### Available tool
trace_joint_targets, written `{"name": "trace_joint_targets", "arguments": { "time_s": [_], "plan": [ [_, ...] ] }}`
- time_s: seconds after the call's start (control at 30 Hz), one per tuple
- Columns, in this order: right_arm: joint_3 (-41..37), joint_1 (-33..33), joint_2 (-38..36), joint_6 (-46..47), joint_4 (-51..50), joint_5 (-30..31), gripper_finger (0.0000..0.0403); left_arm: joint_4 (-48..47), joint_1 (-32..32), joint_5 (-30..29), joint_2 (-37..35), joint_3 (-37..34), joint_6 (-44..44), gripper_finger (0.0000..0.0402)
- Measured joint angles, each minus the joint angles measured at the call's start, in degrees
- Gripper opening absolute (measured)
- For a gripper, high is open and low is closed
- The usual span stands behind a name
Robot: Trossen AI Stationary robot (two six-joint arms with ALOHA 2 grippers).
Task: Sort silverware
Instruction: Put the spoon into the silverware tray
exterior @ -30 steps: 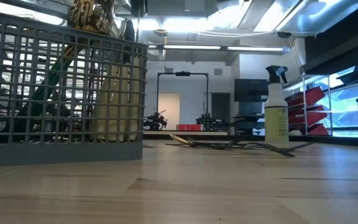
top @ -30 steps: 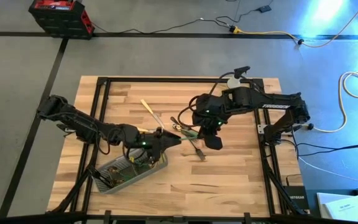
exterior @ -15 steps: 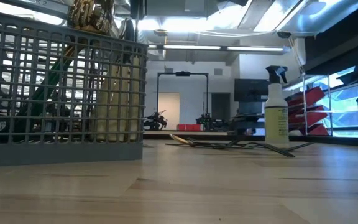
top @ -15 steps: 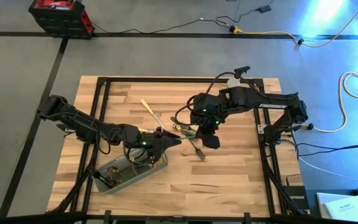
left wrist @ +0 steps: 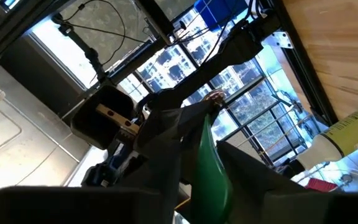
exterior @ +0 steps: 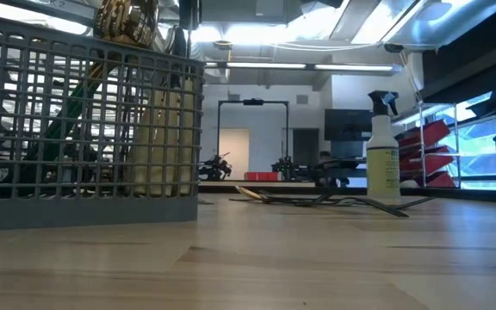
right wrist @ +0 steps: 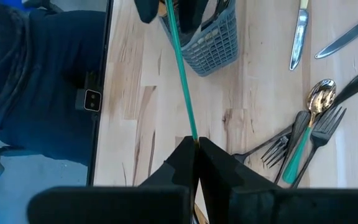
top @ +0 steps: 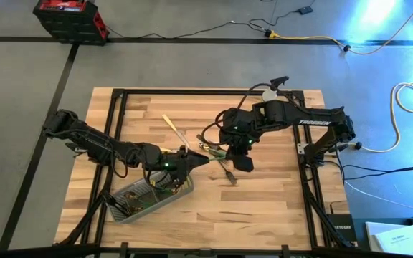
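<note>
Our right claw (right wrist: 194,163) is squeezed tight on one end of a long green-handled piece (right wrist: 181,68) of silverware, over the middle of the wooden surface (top: 264,208). Our left claw (top: 205,160) meets it there and is closing on the other end of the same green piece (left wrist: 211,165), its fingers still open around it. So the piece hangs between our two claws, up off the wood. Below our left arm sits the grey basket (top: 145,201) with some silverware standing in it. More forks, a spoon (right wrist: 319,99) and knives (right wrist: 298,32) lie loose on the wood just beside our right claw. A spray bottle (exterior: 383,155) stands farther back.
</note>
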Motion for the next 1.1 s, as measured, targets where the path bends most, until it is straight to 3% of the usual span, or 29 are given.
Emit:
{"name": "trace_joint_targets", "arguments": {
  "time_s": [0.2, 0.57, 0.73, 0.97, 1.1],
  "plan": [
    [0.0, -1.06, -0.02, 0.12, 1.1, -0.14, 0.0, -0.02, 0.0, -0.76, 0.0, 0.0, 0.0, 0.0046],
    [0.0, -1.63, -0.02, 0.69, 1.14, -1.29, 0.0, 0.51, 0.0, -1.89, 0.0, 0.0, 0.39, 0.0036],
    [0.0, -1.63, -0.02, 1.42, 1.23, -1.79, 0.0001, 1.53, -0.66, -5.18, 0.04, -0.07, 0.43, 0.0005],
    [0.02, -1.64, -0.11, 1.64, 2.04, -2.47, 0.0002, 1.73, -0.68, -7.1, 0.05, 0.46, 0.07, 0.0001],
    [0.02, -1.63, -0.11, 2.08, 3.8, -3.61, 0.0027, 2.2, -0.68, -7.15, 0.04, 0.61, -0.01, 0.0]
  ]
}}
